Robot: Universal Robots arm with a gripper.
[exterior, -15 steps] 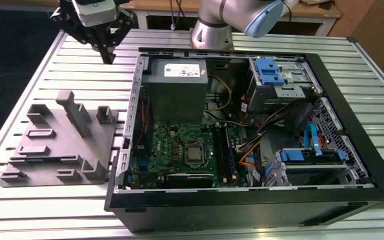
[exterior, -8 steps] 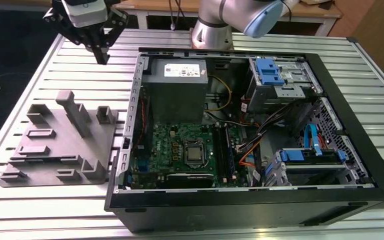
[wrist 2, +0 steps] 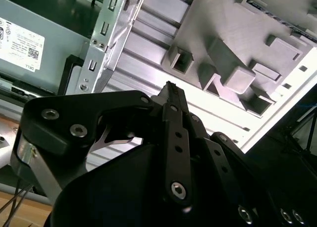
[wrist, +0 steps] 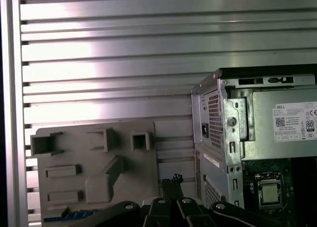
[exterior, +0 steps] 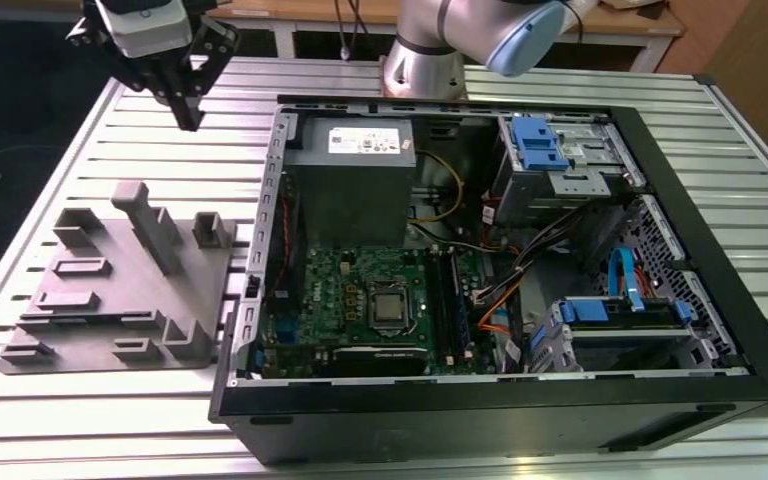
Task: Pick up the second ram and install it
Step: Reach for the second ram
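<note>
so the table (exterior: 91,420) carries everything; the holder tray (exterior: 124,300) lies flat on it at the exterior view's left, and the open computer case (exterior: 491,400) lies on its side next to it, to the exterior view's right, touching or just beside, can't tell which; inside the case the power supply (exterior: 351,190) sits in the far corner nearest the tray, with the motherboard (exterior: 337,310) in front of it; the drive cages (exterior: 564,165) sit along the side away from the tray; the arm's base (exterior: 424,70) stands behind the case; the gripper (exterior: 188,122) hangs above the table, behind the tray's far edge
</note>
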